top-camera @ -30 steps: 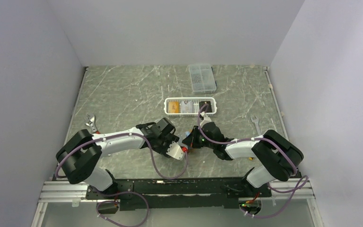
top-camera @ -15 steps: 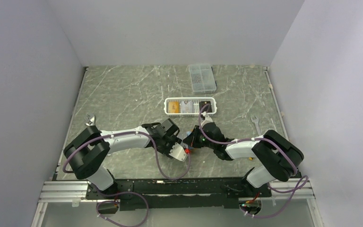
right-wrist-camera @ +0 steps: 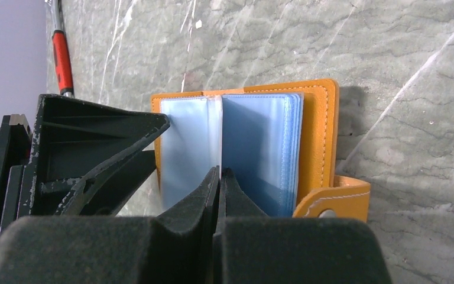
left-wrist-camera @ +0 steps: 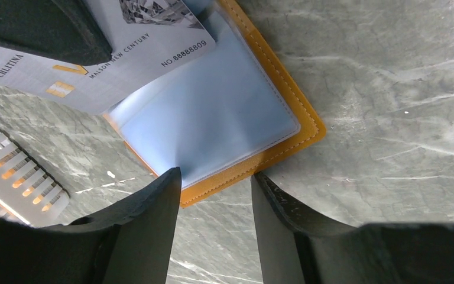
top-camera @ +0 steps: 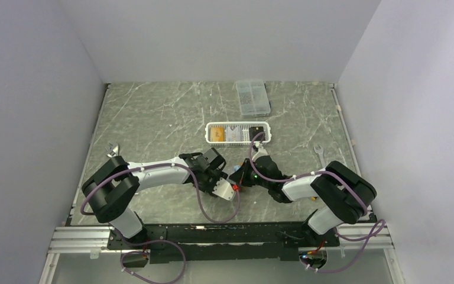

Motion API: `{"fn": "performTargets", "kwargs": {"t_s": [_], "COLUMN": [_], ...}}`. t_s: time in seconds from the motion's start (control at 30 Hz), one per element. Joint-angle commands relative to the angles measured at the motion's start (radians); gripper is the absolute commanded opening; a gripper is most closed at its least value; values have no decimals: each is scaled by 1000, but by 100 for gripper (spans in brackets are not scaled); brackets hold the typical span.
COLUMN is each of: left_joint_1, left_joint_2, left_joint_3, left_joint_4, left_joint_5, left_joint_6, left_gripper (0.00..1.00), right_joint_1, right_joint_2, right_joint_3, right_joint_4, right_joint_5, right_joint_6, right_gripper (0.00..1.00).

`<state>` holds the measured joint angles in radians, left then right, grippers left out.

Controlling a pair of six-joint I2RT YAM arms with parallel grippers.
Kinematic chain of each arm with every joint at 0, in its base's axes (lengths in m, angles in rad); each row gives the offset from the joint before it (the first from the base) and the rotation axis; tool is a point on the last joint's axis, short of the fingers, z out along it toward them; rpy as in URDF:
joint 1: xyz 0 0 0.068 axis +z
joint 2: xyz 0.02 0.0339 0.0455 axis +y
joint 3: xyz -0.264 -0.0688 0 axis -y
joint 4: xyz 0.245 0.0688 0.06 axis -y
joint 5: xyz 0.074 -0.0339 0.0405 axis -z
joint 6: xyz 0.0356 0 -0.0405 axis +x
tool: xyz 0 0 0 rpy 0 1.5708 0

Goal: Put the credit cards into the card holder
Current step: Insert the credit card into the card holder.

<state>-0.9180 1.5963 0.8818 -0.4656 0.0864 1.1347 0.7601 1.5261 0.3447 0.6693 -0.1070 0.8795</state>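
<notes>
**A:** What's on your desk (top-camera: 153, 118)?

**B:** Both hands, close together near the middle of its near edge. Your left hand (left-wrist-camera: 216, 174) is released, fingers apart over the card holder (left-wrist-camera: 224, 124)'s edge. Your right hand (right-wrist-camera: 220, 177) is clenched on a pale card (left-wrist-camera: 112, 71).

**A:** And the holder?

**B:** It lies open between them, blue sleeves up. The card's corner overlaps those sleeves.

One card holder (right-wrist-camera: 319, 136), one basket (top-camera: 230, 142), two wrenches (top-camera: 113, 152) (top-camera: 318, 153).
</notes>
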Motion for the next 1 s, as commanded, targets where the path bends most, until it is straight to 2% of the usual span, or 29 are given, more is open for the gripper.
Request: {"fn": "performTargets", "kwargs": {"t_s": [0.0, 0.17, 0.2, 0.23, 0.37, 0.43, 0.73, 0.97], "left_joint_1": [-18, -18, -18, -18, -15, -15, -17, -16], "left_joint_2": [21, 13, 13, 17, 70, 69, 31, 32], "left_joint_3": [12, 34, 41, 54, 115, 105, 50, 33], "left_joint_4": [-23, -30, -37, -51, -125, -111, -54, -45], "left_joint_5": [80, 74, 78, 81, 83, 83, 70, 61], "left_joint_6": [-70, -122, -126, -128, -160, -164, -178, -176], "left_gripper": [54, 56, 54, 51, 30, 22, 23, 22], "right_joint_1": [13, 14, 13, 13, 13, 14, 16, 12], "right_joint_2": [32, 59, 60, 62, 70, 72, 28, -8], "right_joint_3": [-9, 17, 21, 23, 34, 39, 19, 25], "right_joint_4": [-65, -83, -89, -91, -101, -105, -167, -208], "right_joint_5": [-30, -55, -55, -56, -55, -59, -38, -37], "right_joint_6": [-26, -36, -37, -39, -42, -43, -42, -46], "right_gripper": [0, 0, 0, 0, 0, 5, 25, 32]}}
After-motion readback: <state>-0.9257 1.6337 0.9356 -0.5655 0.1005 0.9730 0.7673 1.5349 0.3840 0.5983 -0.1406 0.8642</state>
